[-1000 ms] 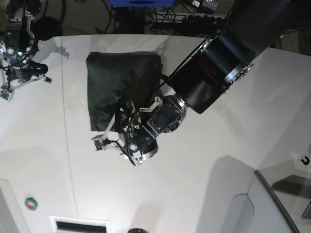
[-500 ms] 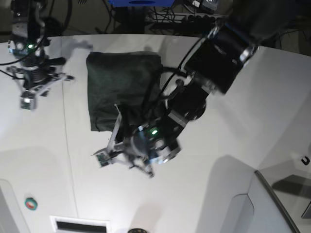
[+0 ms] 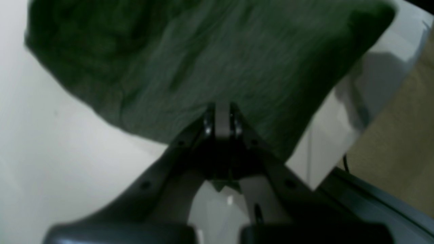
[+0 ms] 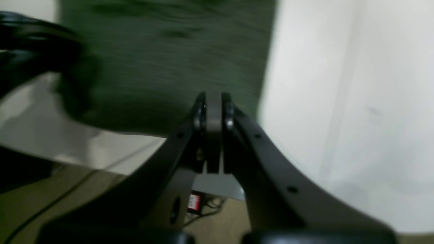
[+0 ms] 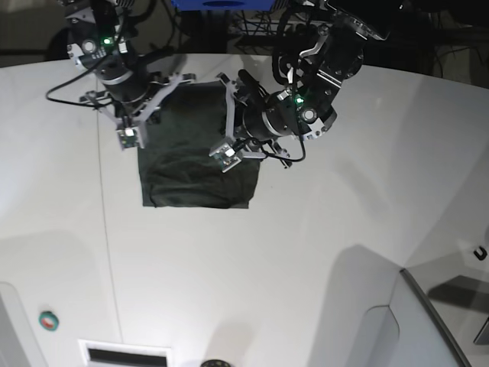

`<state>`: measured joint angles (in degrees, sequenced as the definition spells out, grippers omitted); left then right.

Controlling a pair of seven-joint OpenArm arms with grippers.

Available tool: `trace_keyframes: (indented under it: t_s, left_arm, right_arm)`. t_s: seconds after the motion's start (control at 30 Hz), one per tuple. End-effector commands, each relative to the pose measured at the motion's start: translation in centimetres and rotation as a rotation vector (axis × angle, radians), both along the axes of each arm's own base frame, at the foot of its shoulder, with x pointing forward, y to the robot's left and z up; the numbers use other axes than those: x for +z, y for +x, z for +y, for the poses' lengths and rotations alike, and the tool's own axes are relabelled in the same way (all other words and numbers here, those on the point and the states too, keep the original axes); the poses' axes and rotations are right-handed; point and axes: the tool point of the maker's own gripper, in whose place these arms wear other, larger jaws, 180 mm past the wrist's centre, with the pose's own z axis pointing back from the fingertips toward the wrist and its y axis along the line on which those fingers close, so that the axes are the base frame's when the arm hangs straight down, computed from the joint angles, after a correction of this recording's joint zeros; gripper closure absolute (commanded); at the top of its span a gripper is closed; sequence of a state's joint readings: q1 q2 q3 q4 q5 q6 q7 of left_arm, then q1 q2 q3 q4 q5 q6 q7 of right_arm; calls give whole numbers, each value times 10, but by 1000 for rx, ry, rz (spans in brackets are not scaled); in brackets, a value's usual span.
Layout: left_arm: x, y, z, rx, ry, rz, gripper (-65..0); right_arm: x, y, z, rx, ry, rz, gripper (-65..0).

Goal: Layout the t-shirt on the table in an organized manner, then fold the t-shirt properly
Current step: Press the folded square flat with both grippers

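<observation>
My dark forest-green knit t-shirt (image 5: pixel 195 164) lies folded into a compact, roughly square block, flat on the white curved-edge table (image 5: pixel 321 252), toward its far side. Bare tabletop is wide open near and right of it. Long axis unclear. Left gripper (image 3: pixel 222 117) and right gripper (image 4: pixel 213 110) hover over its far corners, fingers pressed together, holding nothing.
</observation>
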<state>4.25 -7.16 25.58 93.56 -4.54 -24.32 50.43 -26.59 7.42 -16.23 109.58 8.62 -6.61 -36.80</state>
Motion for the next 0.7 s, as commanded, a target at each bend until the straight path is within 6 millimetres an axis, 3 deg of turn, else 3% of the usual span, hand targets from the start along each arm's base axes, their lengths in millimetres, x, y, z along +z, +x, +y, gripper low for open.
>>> trace_keyframes:
  t_s: [0.0,0.2,0.3,0.47,0.67]
  left_arm:
    - [6,5,-8,-3,-33,-17,0]
    - [-31,-8,5,13,19,83,0]
    - [-41,-13,10,17,38,112,0]
    - [-27,1,9,24,19,67,0]
    - [13,32,1,13,-20,-63,0]
  right_arm:
    - [1,5,-1,0,-7,-21,-2]
    - [-35,-2,-9,-11,-42,67,-3]
    - [-36,5,-10,-17,-39,26,-3]
    - [-21,5,-4,-13,-17,-12,-3]
    - [3,6,-2,-20,6,-66,-3]
